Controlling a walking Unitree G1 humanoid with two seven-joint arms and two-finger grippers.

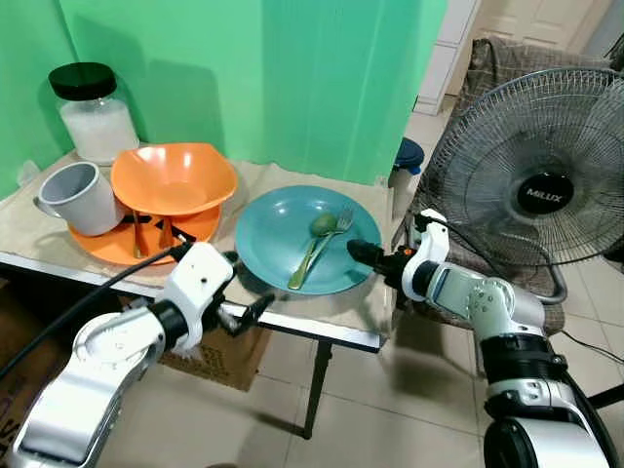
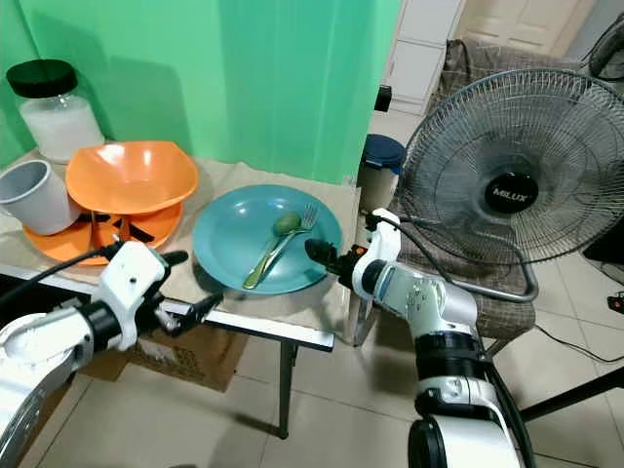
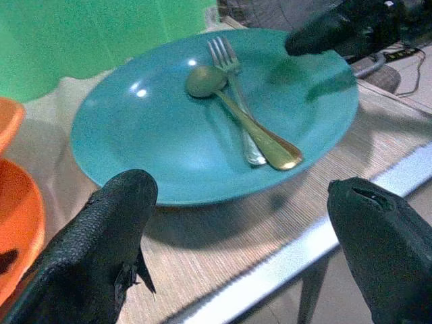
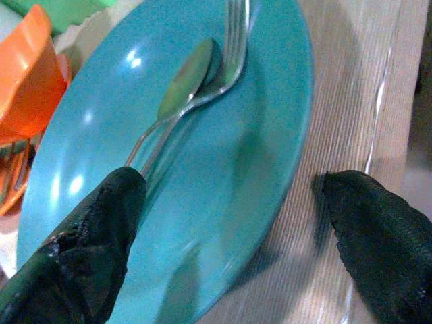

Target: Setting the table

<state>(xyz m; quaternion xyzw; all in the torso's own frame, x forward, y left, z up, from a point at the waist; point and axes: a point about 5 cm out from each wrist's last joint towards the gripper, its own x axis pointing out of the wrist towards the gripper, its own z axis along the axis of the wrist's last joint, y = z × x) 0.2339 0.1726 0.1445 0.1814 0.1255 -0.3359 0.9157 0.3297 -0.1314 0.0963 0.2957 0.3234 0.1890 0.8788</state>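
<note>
At lower left of the frame, the left end effector [image 1: 252, 304] hovers at the bench [image 1: 322, 330] edge, fingers spread wide and empty. The right end effector [image 1: 363, 252], also wide and empty, straddles the teal plate [image 1: 273, 239] rim at centre and is nearer. Spoon [image 1: 314, 246] and fork [image 1: 331, 236] lie on the plate, long axes running diagonally toward the upper right.

A green curtain [image 1: 292, 78] is hanging behind the table [image 1: 292, 327]. A standing fan [image 1: 531, 190] is sitting by the table's right edge on pale floor tiles [image 1: 390, 409].
</note>
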